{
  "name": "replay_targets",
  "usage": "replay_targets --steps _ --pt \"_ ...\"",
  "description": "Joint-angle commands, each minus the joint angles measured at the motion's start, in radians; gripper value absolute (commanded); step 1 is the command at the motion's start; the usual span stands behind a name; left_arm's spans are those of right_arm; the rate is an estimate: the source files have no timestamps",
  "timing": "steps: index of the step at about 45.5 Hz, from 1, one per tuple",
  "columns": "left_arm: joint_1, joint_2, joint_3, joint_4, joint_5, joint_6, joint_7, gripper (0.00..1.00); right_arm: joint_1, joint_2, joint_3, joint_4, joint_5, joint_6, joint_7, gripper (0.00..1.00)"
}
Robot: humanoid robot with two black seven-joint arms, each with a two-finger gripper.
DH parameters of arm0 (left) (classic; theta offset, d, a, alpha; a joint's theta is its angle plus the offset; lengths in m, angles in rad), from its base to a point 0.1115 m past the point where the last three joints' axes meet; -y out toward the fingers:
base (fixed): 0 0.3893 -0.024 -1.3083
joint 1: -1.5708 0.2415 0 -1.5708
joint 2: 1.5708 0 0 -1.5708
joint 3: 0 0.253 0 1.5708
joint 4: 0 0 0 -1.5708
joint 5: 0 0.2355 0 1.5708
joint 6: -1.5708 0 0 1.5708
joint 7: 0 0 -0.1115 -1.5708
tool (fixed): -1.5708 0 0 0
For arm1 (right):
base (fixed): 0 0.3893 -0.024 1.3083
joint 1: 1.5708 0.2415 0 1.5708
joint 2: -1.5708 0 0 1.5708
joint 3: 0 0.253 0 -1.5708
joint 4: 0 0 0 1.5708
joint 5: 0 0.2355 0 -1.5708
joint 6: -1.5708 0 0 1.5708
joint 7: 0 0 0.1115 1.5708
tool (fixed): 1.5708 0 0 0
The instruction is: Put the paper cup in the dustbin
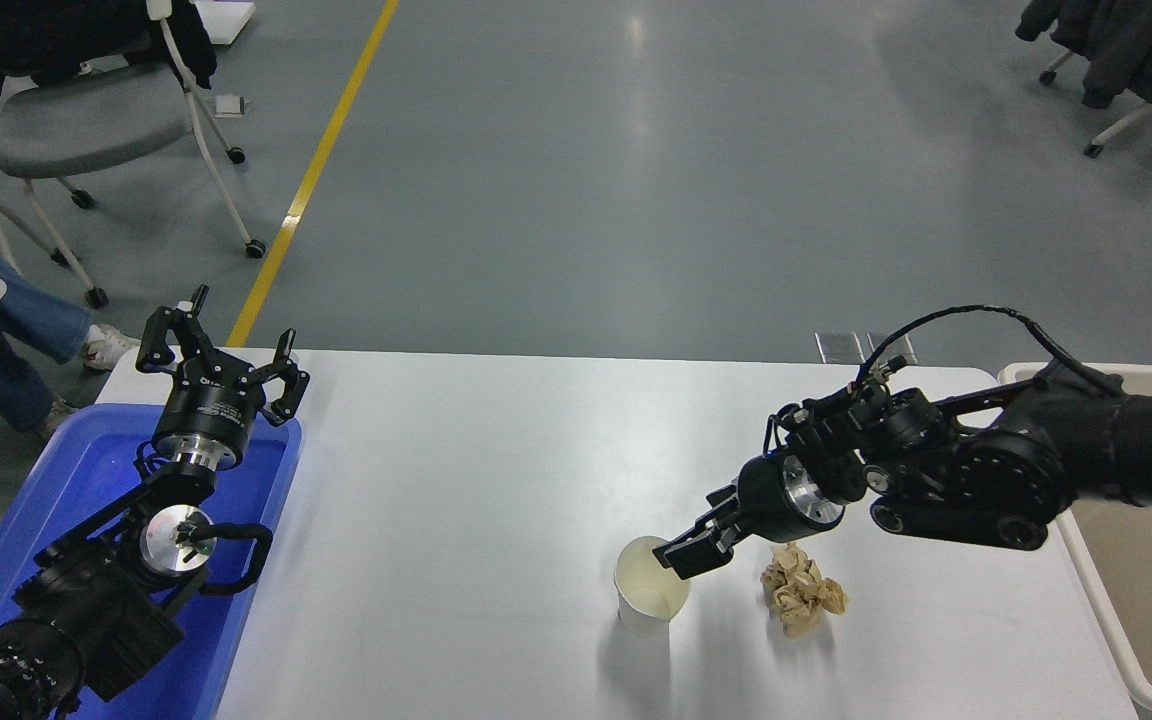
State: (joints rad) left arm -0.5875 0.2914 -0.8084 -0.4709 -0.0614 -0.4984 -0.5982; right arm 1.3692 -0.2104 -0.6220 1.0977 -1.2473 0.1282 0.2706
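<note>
Surface: I see a white table (496, 470) on a grey floor (636, 180).
Cup: paper cup (649, 598) upright, mouth up, beside brown paper ball (801, 590).
Right gripper (688, 555): at cup's rim, jaws apart.
Left gripper (221, 365): parked over blue tub (86, 470), jaws spread.
Bin: dustbin (1136, 600) at right edge.

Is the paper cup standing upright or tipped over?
Upright: the paper cup stands on its base on the table, with its open mouth facing up.

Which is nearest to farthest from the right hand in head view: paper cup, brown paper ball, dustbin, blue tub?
1. Paper cup: the right hand is at its rim.
2. Crumpled brown paper ball: just right of the cup.
3. Dustbin: beyond the table's right edge.
4. Blue tub: far left, under the parked left hand.
</note>
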Motion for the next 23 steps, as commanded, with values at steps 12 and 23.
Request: replay_targets --steps 12,23 --pt "0.0 0.0 0.0 0.0 0.0 0.0 0.0 1.0 -0.044 0.094 -0.051 -0.114 0.002 -0.004 0.013 0.97" --pt "0.0 0.0 0.0 0.0 0.0 0.0 0.0 1.0 -0.033 0.103 -0.11 -0.13 -0.011 -0.022 0.042 0.07"
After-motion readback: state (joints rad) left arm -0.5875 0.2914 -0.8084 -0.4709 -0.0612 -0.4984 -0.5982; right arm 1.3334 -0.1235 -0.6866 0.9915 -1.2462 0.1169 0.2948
